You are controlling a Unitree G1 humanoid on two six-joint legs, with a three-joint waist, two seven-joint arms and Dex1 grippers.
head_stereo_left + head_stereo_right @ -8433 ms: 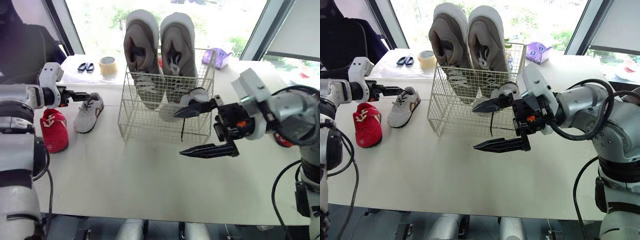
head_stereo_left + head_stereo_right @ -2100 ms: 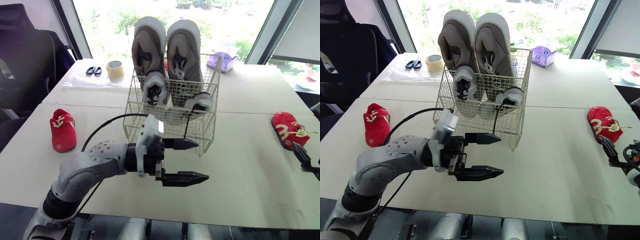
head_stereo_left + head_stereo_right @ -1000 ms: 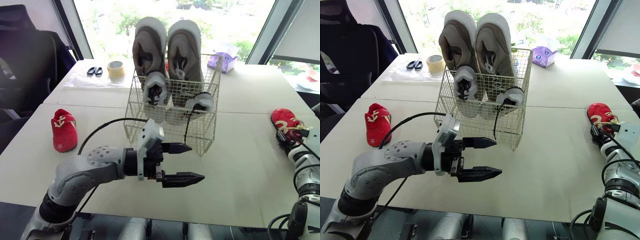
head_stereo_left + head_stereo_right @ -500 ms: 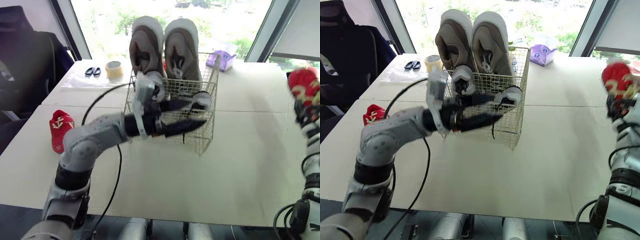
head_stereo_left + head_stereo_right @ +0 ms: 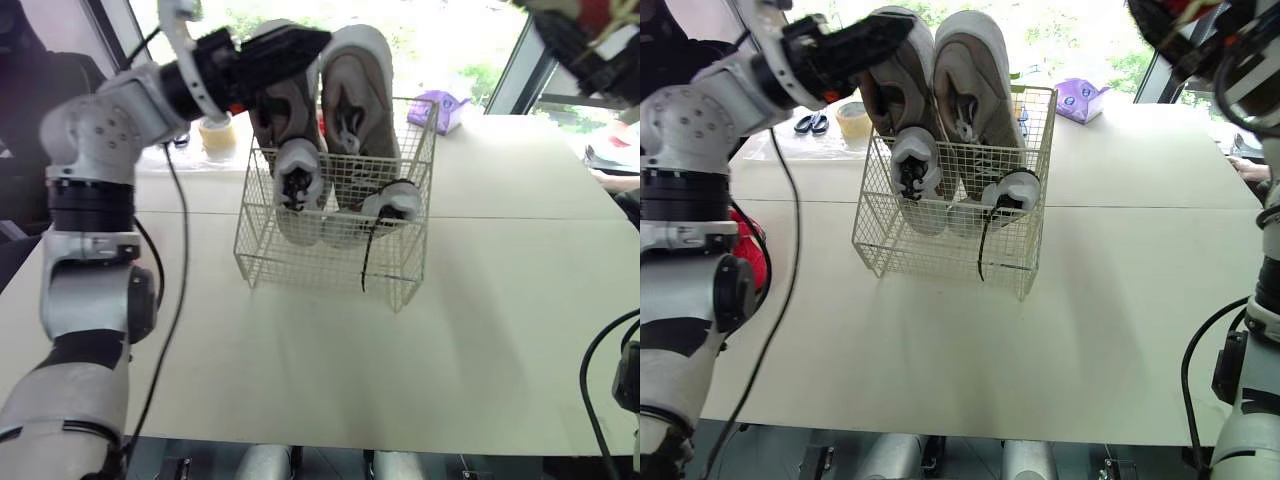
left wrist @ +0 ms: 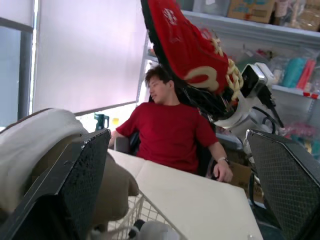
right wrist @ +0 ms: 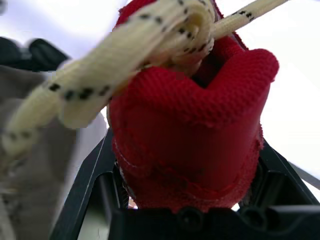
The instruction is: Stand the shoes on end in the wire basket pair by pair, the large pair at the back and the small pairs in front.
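Note:
The white wire basket (image 5: 330,235) holds the large grey pair (image 5: 350,90) on end at the back. A small grey-and-white pair (image 5: 300,185) stands in front of them. My right gripper (image 5: 572,32) is raised high at the far right, shut on a small red shoe (image 7: 192,125) with cream laces. My left gripper (image 5: 305,42) is lifted beside the top of the large shoes, and its fingers (image 6: 87,180) stand wide apart, holding nothing. Another red shoe (image 5: 752,255) lies on the table at the left, partly hidden behind my left arm.
A tape roll (image 5: 215,135) and scissors (image 5: 810,123) lie behind the basket at the left, a purple tissue box (image 5: 440,110) at the back right. A person in a red shirt (image 6: 170,132) sits past the table's right side, one hand (image 5: 612,178) resting on it.
My left gripper has risen from in front of the basket to the top of the large shoes. My right gripper has lifted the red shoe higher.

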